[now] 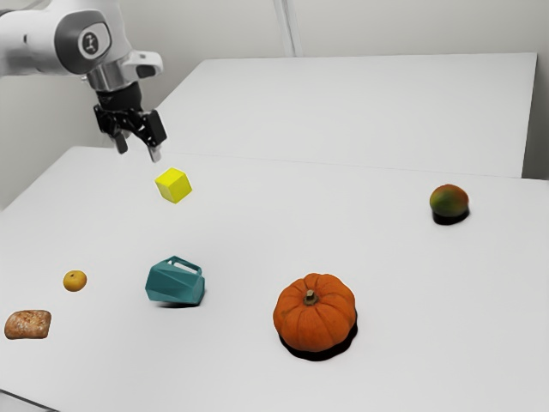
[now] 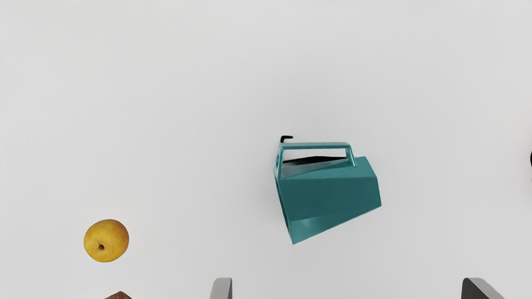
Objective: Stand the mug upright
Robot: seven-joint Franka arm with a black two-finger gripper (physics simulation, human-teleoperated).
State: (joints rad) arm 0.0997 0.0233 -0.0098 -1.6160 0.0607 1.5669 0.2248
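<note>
Near the tipped mug [image 2: 328, 197] lie pumpkin [image 1: 315, 319], cube [image 1: 173, 185], perhaps a pear [image 2: 106, 241]; the gripper [image 1: 138, 152] gapes wide, empty.

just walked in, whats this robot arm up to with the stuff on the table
The arm isn't holding anything: its open gripper hovers above the table. The teal mug lies on its side, not yet set upright. Around it sit a yellow block, a pumpkin, bread and fruit.

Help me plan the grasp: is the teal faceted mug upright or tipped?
Tipped: the mug lies on its side, handle bar roughly parallel to the white table.
</note>
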